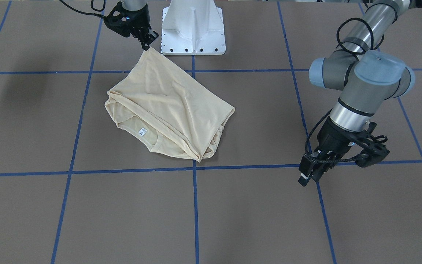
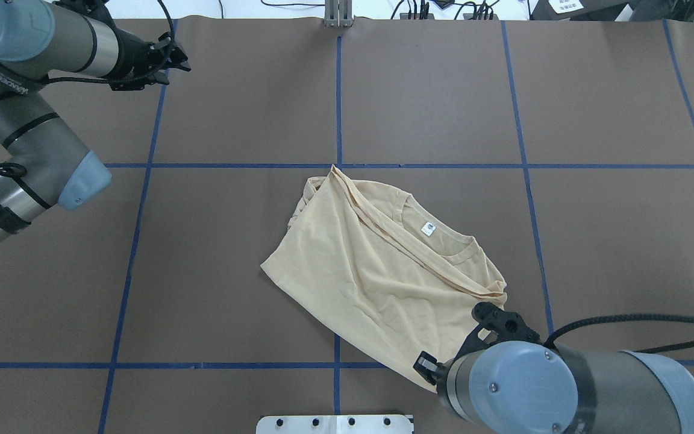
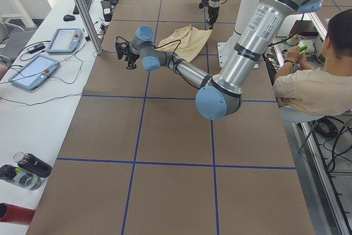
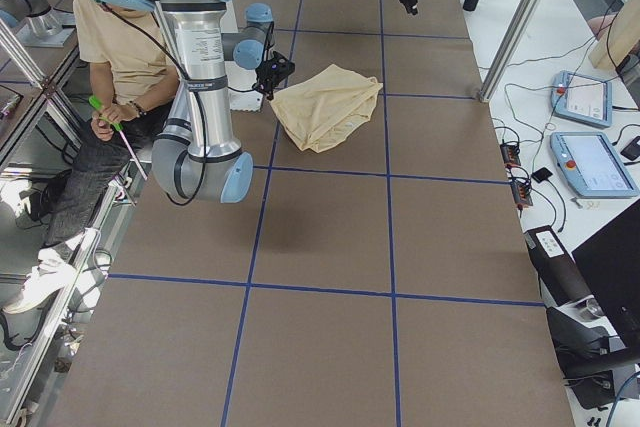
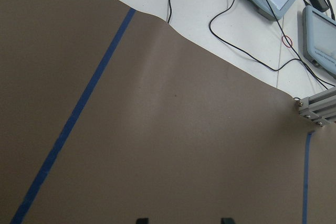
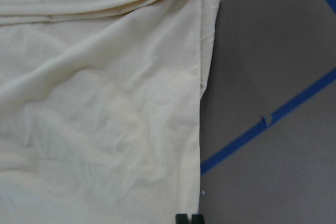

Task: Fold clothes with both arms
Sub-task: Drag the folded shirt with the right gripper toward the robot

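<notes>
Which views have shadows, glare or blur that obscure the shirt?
Front-facing view: sharp, flat light, one soft shadow patch on the table, clear of the T-shirt. Overhead view: even light, no glare on it. Right wrist view: close-up, its folds readable, slightly soft.

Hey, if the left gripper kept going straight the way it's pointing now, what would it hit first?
Probably the bare brown table; the left gripper points down at it, well away from the shirt.
</notes>
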`<action>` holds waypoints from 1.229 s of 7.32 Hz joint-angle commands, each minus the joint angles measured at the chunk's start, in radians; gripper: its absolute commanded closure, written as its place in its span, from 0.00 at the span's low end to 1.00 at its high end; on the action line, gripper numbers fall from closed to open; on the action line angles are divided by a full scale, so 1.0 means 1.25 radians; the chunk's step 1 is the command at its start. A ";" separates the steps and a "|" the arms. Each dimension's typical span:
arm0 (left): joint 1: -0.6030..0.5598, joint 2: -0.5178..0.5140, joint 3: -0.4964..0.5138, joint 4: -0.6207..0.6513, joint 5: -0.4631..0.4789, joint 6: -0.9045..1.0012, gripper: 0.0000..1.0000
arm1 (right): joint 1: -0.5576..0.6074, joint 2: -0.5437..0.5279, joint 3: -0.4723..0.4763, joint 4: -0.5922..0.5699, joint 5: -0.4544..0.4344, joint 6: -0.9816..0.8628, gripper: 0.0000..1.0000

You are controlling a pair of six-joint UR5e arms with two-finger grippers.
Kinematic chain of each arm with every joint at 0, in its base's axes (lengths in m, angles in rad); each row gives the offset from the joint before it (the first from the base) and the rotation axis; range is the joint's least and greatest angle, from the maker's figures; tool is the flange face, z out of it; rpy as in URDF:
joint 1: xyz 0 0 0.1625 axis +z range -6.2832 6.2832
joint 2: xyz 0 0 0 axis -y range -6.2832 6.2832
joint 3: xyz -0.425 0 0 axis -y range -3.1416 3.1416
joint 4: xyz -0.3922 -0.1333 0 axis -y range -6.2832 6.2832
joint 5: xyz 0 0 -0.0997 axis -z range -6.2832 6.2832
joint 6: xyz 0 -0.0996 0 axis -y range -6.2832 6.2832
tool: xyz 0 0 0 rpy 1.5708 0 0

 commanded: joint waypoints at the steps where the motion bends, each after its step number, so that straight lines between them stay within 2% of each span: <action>1: 0.012 0.004 -0.045 -0.001 -0.081 -0.005 0.43 | -0.042 -0.006 0.008 -0.009 -0.001 0.005 0.00; 2: 0.028 0.004 -0.067 0.002 -0.104 -0.021 0.33 | -0.027 -0.005 0.011 -0.009 -0.001 0.005 0.00; 3: 0.071 0.018 -0.116 0.010 -0.098 -0.062 0.07 | 0.015 -0.002 0.011 -0.009 0.002 0.005 0.00; 4: 0.117 0.055 -0.168 0.011 -0.094 -0.125 0.06 | 0.058 0.002 0.014 -0.009 0.002 0.004 0.00; 5: 0.174 0.101 -0.219 0.021 -0.086 -0.128 0.11 | 0.129 0.018 0.011 -0.006 0.004 -0.002 0.00; 6: 0.263 0.110 -0.237 0.081 0.003 -0.127 0.16 | 0.208 0.028 0.006 -0.001 0.012 -0.017 0.00; 7: 0.376 0.089 -0.238 0.187 0.129 -0.118 0.22 | 0.270 0.065 -0.021 0.005 0.031 -0.051 0.00; 8: 0.408 0.081 -0.232 0.213 0.143 -0.117 0.28 | 0.289 0.072 -0.059 0.013 0.036 -0.053 0.00; 9: 0.418 0.080 -0.227 0.213 0.148 -0.109 0.30 | 0.297 0.071 -0.096 0.061 0.037 -0.052 0.00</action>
